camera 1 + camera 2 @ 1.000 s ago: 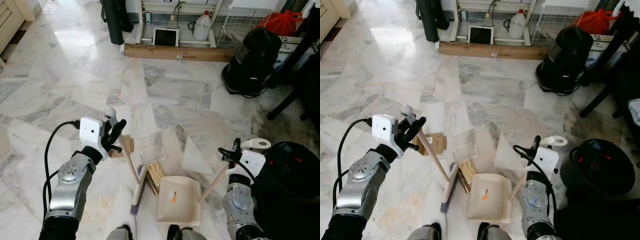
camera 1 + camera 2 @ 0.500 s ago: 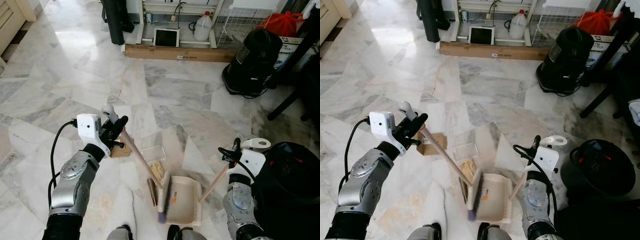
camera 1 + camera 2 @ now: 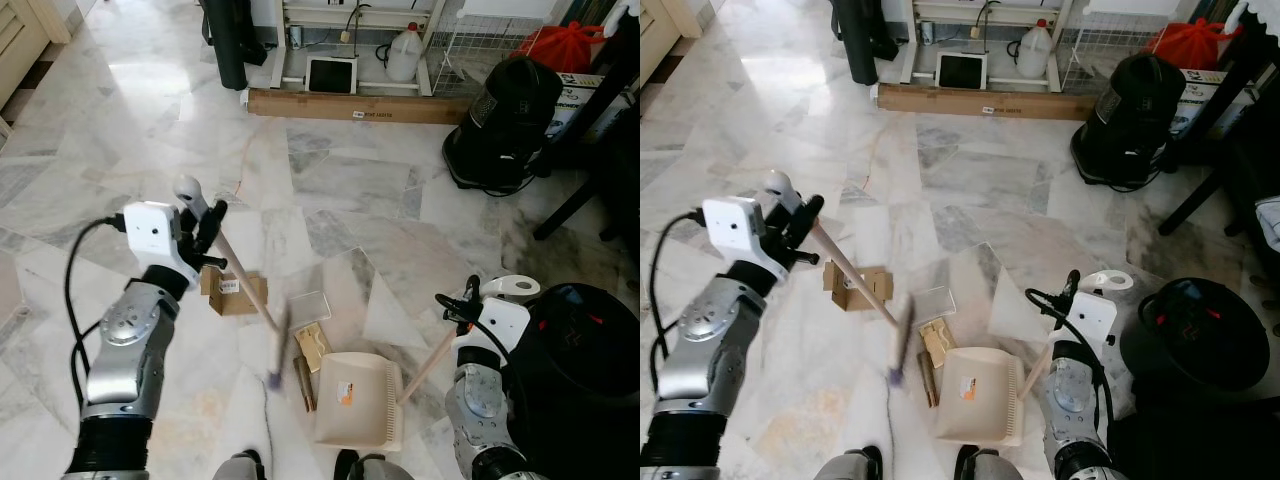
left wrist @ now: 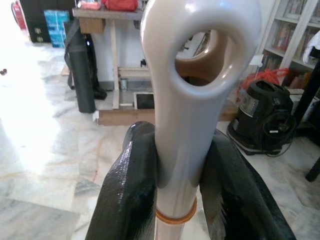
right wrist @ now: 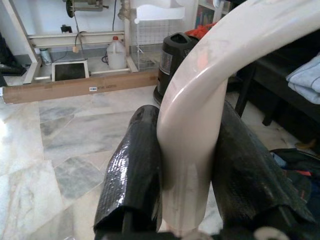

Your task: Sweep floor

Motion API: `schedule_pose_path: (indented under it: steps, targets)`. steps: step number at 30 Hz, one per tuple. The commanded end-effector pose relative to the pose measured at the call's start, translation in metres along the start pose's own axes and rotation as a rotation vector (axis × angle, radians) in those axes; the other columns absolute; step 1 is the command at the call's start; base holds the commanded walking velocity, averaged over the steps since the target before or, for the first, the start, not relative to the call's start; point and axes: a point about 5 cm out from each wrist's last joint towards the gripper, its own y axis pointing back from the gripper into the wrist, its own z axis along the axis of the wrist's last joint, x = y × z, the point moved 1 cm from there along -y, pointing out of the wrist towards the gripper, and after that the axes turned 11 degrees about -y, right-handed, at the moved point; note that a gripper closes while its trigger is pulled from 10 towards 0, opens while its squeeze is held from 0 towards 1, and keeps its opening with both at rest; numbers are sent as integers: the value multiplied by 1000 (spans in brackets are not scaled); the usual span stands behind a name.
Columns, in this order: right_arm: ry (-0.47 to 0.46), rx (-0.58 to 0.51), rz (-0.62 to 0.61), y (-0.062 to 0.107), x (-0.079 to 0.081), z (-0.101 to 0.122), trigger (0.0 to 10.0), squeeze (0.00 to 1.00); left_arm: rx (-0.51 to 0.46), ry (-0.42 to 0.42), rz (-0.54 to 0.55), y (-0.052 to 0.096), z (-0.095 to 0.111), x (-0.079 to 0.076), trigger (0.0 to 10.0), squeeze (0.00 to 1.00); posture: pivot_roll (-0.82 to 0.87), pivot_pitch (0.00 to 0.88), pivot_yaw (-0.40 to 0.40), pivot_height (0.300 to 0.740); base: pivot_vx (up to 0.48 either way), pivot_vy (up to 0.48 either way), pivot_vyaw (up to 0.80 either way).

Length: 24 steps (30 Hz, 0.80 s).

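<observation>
The broom (image 3: 245,290) slants from 10 o'clock down to 4 o'clock, its blurred head (image 3: 279,345) on the floor (image 3: 350,190) just beside the debris (image 3: 312,345). The dustpan (image 3: 355,400) lies at 4 o'clock from the head. The left gripper (image 4: 176,175) pinches the broom handle; the right gripper (image 5: 186,170) pinches the dustpan handle (image 3: 428,365).

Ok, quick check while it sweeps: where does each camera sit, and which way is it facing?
Left eye: on the head, looking down at the floor, dustpan, both arms.
Right eye: same scene from beside it, left pincer on the broom.
Left wrist: looks along its pincer, clamped on the broom's handle end, toward the shelves.
Right wrist: along the right pincer, clamped on the dustpan handle.
Both wrist views share the black heater.
</observation>
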Motion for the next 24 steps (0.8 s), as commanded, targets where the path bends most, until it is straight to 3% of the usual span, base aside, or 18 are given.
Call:
schedule_pose_path:
  steps: [1, 10, 15, 20, 24]
  targets:
    - [18, 75, -15, 9, -6, -13, 10000, 0, -23, -3, -43, 3, 4, -8, 10000, 0, 249, 225, -43, 740, 0, 0, 0]
    - [22, 77, -15, 8, -7, -13, 10000, 0, 87, -130, -112, 10, -14, -16, 10000, 0, 250, 235, -45, 740, 0, 0, 0]
    - [21, 76, -16, 8, -7, -13, 10000, 0, 91, -135, -133, 9, -15, -20, 10000, 0, 248, 238, -45, 740, 0, 0, 0]
    - [22, 78, -18, 8, -8, -13, 10000, 0, 169, -129, -195, 14, -27, -26, 10000, 0, 250, 240, -45, 740, 0, 0, 0]
    - [24, 80, -19, 9, -8, -14, 10000, 0, 263, -78, -235, 21, -44, -32, 10000, 0, 246, 242, -41, 740, 0, 0, 0]
